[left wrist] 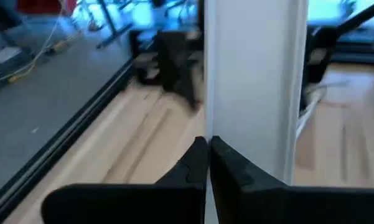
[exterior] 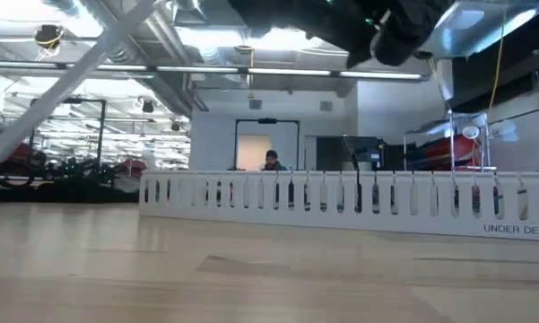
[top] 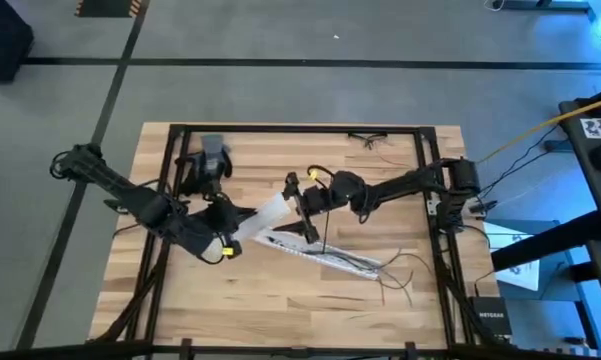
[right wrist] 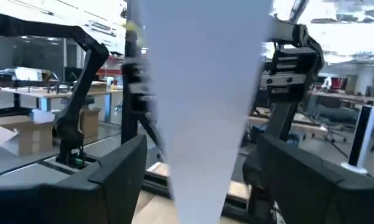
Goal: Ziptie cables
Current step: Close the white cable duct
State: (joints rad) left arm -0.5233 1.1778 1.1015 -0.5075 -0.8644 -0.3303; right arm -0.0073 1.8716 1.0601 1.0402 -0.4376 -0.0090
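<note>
Item: cables, lower right of high view, on counter; thin, floppy, snag-prone; gather mid-bundle. My left claw clenched on white strip; right claw open around it

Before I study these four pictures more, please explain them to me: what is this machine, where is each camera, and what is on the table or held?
This is a robot with two dark arms at a wooden table. One picture looks straight down from above, one looks level across the table top, and two come from cameras on the arms' wrists.

The left gripper is shut on one end of a plain white strip, lifted above the table. The right gripper is at its other end; its wrist picture shows the fingers open on either side of the strip.

A white slotted strip lies on the table, with the cables, thin dark wires, beside its end. I cannot make out a ziptie.
</note>
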